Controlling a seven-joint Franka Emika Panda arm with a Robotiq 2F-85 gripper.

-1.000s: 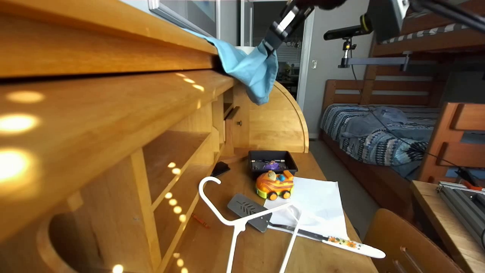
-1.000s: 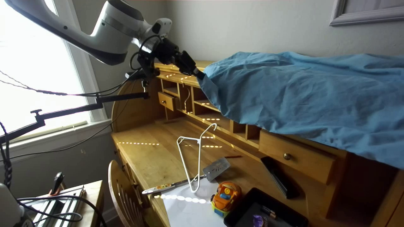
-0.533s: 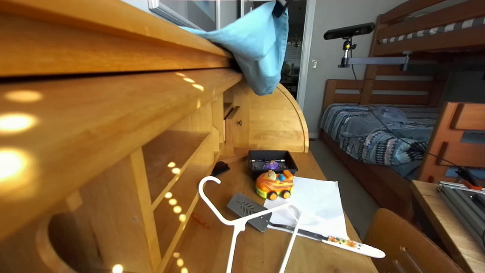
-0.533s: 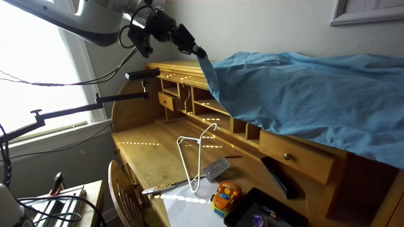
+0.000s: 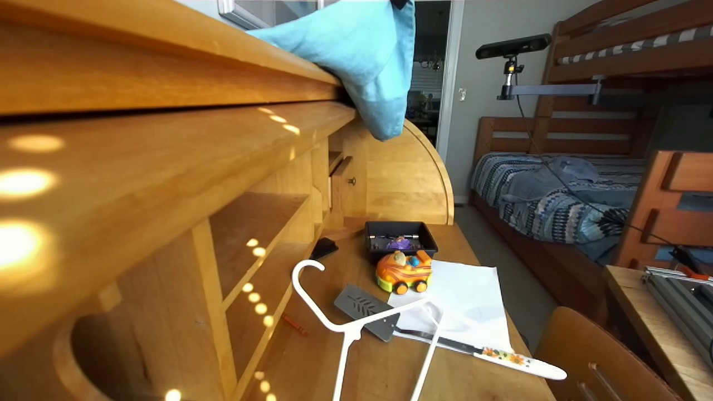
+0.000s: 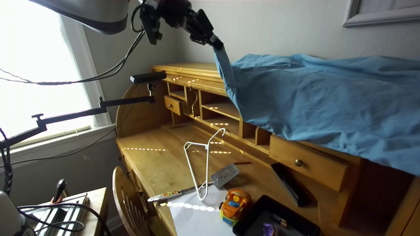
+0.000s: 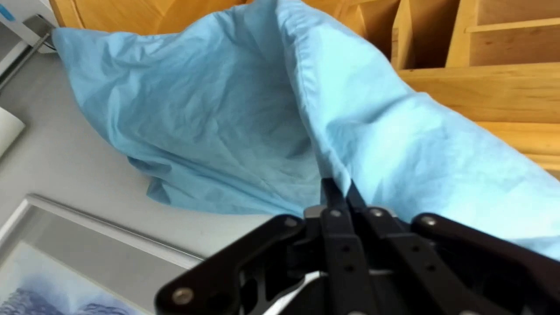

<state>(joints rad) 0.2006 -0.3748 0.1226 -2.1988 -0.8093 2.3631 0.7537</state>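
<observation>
Your gripper (image 7: pixel 344 187) pinches a gathered edge of the blue cloth (image 6: pixel 321 105), clamped tight on it! In an exterior view you're up above the wooden hutch (image 6: pixel 197 84), a narrow strip slanting down from your grip. The bulk lies off to that view's right and lower, long axis running lengthwise along the hutch, draped over its top and front.
</observation>
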